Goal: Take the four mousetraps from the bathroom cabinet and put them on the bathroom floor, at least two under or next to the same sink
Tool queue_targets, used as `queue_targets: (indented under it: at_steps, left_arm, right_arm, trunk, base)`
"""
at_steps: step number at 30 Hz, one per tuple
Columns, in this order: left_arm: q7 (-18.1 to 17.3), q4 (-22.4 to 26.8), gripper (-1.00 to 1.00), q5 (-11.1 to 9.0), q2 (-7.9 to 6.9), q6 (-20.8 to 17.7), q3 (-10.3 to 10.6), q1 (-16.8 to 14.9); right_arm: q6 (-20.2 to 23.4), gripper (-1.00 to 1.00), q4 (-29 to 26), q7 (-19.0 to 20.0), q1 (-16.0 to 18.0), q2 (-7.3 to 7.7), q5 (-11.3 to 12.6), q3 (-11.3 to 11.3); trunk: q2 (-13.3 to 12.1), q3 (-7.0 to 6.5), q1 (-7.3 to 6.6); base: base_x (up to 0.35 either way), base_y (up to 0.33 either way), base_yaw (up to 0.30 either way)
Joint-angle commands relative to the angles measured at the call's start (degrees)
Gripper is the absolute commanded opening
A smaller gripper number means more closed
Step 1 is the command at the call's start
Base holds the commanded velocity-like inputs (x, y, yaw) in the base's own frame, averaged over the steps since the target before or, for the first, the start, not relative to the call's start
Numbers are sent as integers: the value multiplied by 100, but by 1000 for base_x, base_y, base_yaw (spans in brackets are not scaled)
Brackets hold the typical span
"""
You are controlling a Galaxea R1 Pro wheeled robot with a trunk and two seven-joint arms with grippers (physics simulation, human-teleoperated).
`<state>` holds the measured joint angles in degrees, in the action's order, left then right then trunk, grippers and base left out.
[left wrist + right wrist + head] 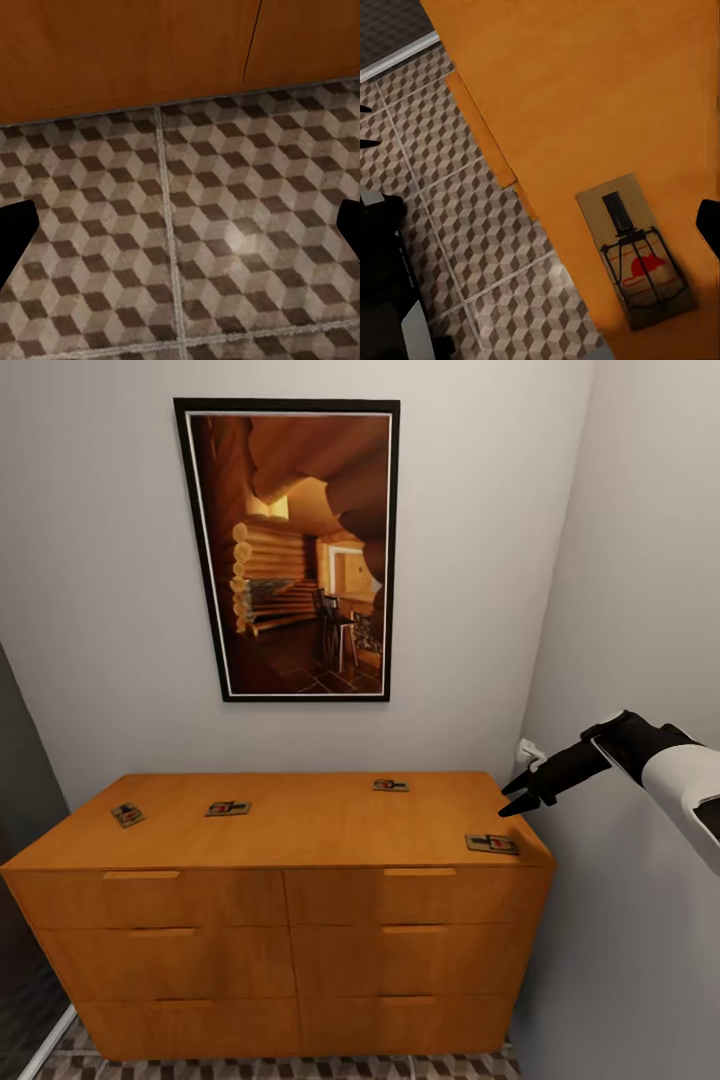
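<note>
The wide, low orange-brown wooden cabinet (290, 920) with six drawers and slim bar handles stands against a pale grey wall, under a tall black-framed picture of a log interior (295, 550). Four small flat tan wooden mousetraps lie well apart on the cabinet's top surface: one near its left end (127, 815), one a little to the right of that (228, 808), one near the back edge right of centre (390, 785), and one at the front right corner (491, 844), close to the edge. A side wall runs just beside the cabinet's right end, with a white wall fitting (528, 750) on it, so room there is narrow. The right claw (517, 797), black, hangs open above the right end of the cabinet, just above and behind the corner mousetrap (636, 251), not touching it. The left claw's dark fingertips (15, 229) stand wide apart over the brown, beige and white cube-patterned bathroom floor (225, 247), near the cabinet's base (127, 52).
</note>
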<state>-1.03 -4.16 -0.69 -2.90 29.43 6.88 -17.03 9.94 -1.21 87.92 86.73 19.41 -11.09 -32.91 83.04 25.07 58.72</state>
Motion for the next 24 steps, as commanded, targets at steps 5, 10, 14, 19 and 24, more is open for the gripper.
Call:
queue_targets:
  at_steps: [5, 10, 14, 19, 24]
  left_arm:
    - [-11, -23, 100, -10, 0, 37, 24, -11]
    - [-11, -23, 100, -10, 0, 37, 24, -11]
    - [-11, -23, 100, -10, 0, 37, 24, -11]
    - [-11, -23, 100, -11, 0, 37, 23, -11]
    - [-11, -23, 100, -10, 0, 37, 24, -11]
  right_arm:
    - [61, 100, -11, 24, 1, 2, -57, 48]
    - [60, 100, -11, 12, -6, 1, -52, 48]
    - [55, 100, -9, 8, -16, 1, -51, 48]
    - [52, 100, -5, 1, -100, 12, -55, 53]
    - [45, 100, -9, -2, -229, 42, -59, 56]
  trunk:
    - [4, 7, 1]
    - [4, 7, 1]
    - [4, 7, 1]
    - [4, 7, 1]
    - [4, 7, 1]
  base:
    - [47, 0, 0]
    - [10, 0, 0]
    - [3, 0, 0]
    - [0, 0, 0]
    - [0, 0, 0]
